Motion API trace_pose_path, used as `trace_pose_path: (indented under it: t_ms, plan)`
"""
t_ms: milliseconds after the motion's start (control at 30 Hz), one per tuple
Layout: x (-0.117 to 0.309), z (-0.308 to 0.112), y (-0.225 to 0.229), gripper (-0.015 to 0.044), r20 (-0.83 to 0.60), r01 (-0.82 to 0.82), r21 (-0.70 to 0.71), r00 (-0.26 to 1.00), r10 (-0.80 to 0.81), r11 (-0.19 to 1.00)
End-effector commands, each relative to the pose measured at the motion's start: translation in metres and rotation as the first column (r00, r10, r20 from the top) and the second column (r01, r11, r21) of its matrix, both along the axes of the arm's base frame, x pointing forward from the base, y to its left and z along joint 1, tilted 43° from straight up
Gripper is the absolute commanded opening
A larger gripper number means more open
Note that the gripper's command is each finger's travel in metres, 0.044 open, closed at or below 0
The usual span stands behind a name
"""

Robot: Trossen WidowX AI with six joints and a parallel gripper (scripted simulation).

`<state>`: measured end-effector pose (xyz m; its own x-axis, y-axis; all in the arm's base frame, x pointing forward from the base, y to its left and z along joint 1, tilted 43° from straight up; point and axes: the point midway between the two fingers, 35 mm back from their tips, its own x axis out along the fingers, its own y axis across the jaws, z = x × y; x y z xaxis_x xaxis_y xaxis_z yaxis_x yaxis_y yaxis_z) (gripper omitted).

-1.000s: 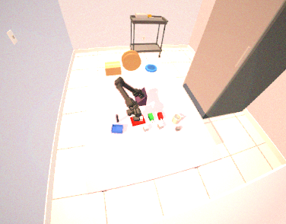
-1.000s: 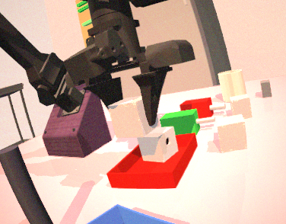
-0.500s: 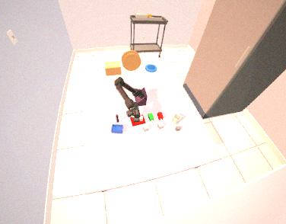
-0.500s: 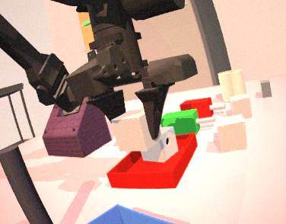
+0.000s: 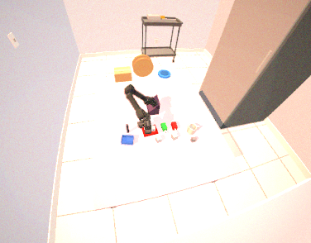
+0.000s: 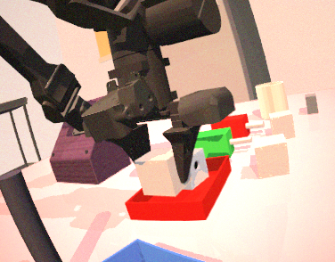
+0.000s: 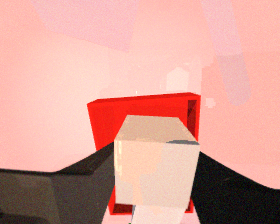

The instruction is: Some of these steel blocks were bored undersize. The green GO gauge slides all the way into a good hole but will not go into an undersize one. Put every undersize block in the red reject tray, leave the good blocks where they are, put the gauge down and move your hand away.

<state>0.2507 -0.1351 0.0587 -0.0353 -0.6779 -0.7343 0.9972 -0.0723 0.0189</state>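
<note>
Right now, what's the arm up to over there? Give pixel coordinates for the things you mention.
The arm's gripper point(image 6: 164, 171) point(image 7: 151, 143) is closed on a pale block point(image 6: 159, 176) point(image 7: 155, 172) and has it at the red reject tray point(image 6: 168, 210) point(image 7: 141, 107). Another block, its bore showing point(image 6: 200, 164), is at the tray too. The green gauge point(image 5: 164, 126) point(image 6: 216, 142) lies beside the tray, not in the gripper. Two more pale blocks point(image 6: 272, 158) point(image 6: 282, 125) stand outside it. Whether the held block has touched down, I can't tell.
</note>
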Motion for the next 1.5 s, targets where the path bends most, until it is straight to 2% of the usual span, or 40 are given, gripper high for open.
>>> trace_pose_path:
  t_ms: [0, 333, 433, 467, 600, 733, 767, 1000, 1033, 1400, 1467]
  plan:
    - [0.001, 0.001, 0.002, 0.0079, 0.005, -0.005, 0.0, 1.0, 0.005, 1.0]
    - [0.002, 0.003, 0.004, 0.0341, 0.005, -0.006, 0.0, 1.0, 0.006, 1.0]
    - [0.004, 0.027, 0.027, 0.042, 0.008, -0.018, 0.002, 1.0, 0.018, 1.0]
    - [0.004, 0.033, 0.033, 0.044, 0.009, -0.021, 0.002, 1.0, 0.021, 1.0]
    - [0.006, 0.029, 0.032, 0.044, 0.007, -0.031, 0.003, 0.999, 0.031, 1.0]
    - [0.031, 0.019, 0.05, 0.0335, -0.009, -0.055, 0.016, 0.998, 0.055, 0.998]
    - [0.041, 0.014, 0.058, 0.0325, -0.016, -0.064, 0.02, 0.998, 0.064, 0.998]
    - [0.091, -0.028, 0.114, 0.0325, -0.058, -0.115, 0.04, 0.991, 0.117, 0.993]
    - [0.082, -0.014, 0.098, 0.0299, -0.041, -0.109, 0.033, 0.993, 0.11, 0.994]
    - [0.082, -0.014, 0.098, 0.001, -0.041, -0.109, 0.033, 0.993, 0.11, 0.994]
    - [0.082, -0.014, 0.098, 0.0, -0.041, -0.109, 0.033, 0.993, 0.11, 0.994]
